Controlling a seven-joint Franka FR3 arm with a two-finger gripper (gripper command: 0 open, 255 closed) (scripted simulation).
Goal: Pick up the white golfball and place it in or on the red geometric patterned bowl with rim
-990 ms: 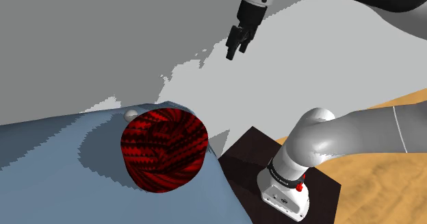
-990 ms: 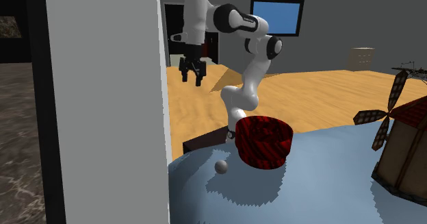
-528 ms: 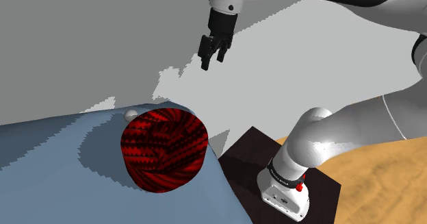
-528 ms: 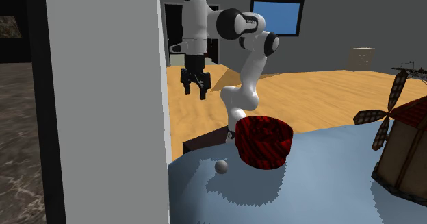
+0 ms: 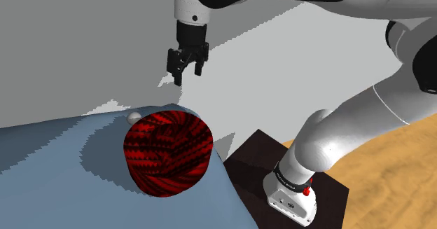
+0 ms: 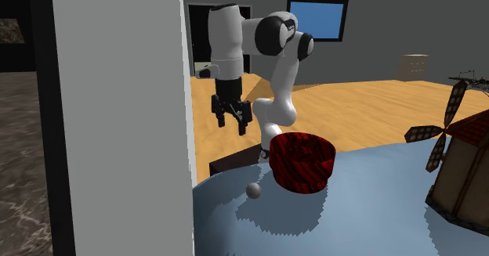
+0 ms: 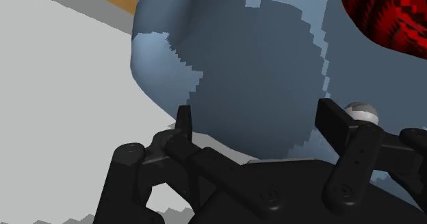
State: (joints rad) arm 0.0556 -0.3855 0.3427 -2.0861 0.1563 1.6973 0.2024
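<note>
A small white golf ball (image 5: 134,116) lies on the blue-grey table (image 5: 63,178), just behind the red bowl with black geometric pattern (image 5: 168,150). In the second exterior view the golf ball (image 6: 253,190) rests left of the bowl (image 6: 303,162), near the table's edge. My gripper (image 5: 183,75) hangs open and empty in the air above and behind both, off the table's edge (image 6: 233,127). Looking along the gripper (image 7: 259,123), the ball (image 7: 361,112) peeks out beside one fingertip (image 7: 334,123), with the bowl (image 7: 390,14) further off.
A broad white wall panel (image 6: 117,113) stands close to the ball's side of the table. A wooden windmill model (image 6: 462,168) sits on the table at the second exterior view's right. The dark stand (image 5: 259,157) is beside the table, on an orange floor (image 6: 360,113).
The gripper has come down and swung toward the shoulder view's left, closer to the table edge and the ball. Its fingers stay apart. Ball and bowl have not moved.
</note>
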